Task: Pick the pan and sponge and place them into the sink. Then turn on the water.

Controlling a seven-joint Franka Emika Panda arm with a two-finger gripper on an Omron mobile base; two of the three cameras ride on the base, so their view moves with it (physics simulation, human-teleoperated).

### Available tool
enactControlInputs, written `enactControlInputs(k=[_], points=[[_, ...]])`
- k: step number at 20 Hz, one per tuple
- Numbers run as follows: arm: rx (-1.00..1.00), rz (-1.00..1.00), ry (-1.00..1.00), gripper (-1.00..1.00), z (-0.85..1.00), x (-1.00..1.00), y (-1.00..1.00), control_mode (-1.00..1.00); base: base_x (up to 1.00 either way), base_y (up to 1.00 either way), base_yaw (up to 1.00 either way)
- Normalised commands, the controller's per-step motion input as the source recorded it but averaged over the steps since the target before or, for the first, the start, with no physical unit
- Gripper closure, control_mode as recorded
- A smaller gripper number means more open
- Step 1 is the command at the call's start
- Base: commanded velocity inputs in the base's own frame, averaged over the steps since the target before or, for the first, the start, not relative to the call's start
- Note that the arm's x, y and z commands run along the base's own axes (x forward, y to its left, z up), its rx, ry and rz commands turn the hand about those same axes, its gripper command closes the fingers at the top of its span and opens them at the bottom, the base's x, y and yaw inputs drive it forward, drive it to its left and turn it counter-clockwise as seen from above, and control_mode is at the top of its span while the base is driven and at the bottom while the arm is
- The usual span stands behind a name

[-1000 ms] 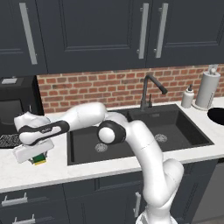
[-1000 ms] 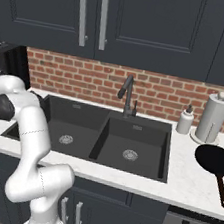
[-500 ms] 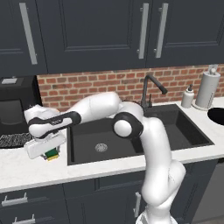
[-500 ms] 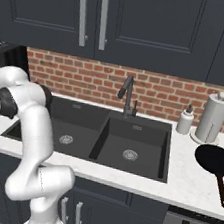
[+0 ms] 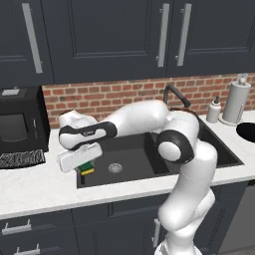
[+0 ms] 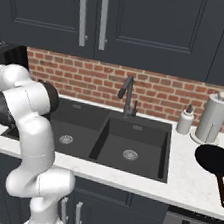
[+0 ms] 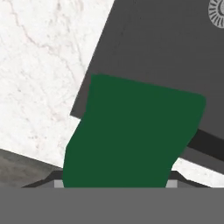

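Observation:
My gripper (image 5: 85, 167) is shut on the sponge (image 5: 88, 169), green on top with a yellow layer below, and holds it over the left rim of the sink (image 5: 134, 167). In the hand view the sponge's green face (image 7: 131, 135) fills the middle, above the line where the white counter (image 7: 39, 65) meets the dark basin (image 7: 166, 52). The black pan (image 6: 216, 160) lies on the counter right of the sink (image 6: 130, 137), with its handle pointing toward the front edge. The black faucet (image 6: 126, 93) stands behind the basins, and no water is in view.
A black appliance (image 5: 20, 119) stands on the counter left of the sink, with its dark drip tray sticking out in front. A soap bottle (image 6: 185, 120) and a paper towel roll (image 6: 211, 118) stand by the brick wall behind the pan. Dark cabinets hang above.
The gripper has carried the sponge to the right, from above the counter to the sink's left rim. The pan has not moved.

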Motion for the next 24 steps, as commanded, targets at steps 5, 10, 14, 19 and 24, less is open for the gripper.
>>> enactControlInputs(k=[5,10,14,19,24], points=[[0.14,0.0,0.02,1.0,0.0,0.0,-1.0,-1.0,0.0,0.0,0.0],[0.13,0.0,0.04,1.0,0.15,0.0,-1.0,-1.0,0.0,0.0,0.0],[0.0,0.0,0.15,1.0,0.46,-0.01,-1.0,-1.0,0.0,0.0,0.0],[-0.03,-0.02,0.15,1.0,0.33,0.0,-1.0,-1.0,0.0,0.0,0.0],[-0.03,-0.04,0.05,1.0,0.06,0.0,-1.0,-1.0,0.0,0.0,0.0]])
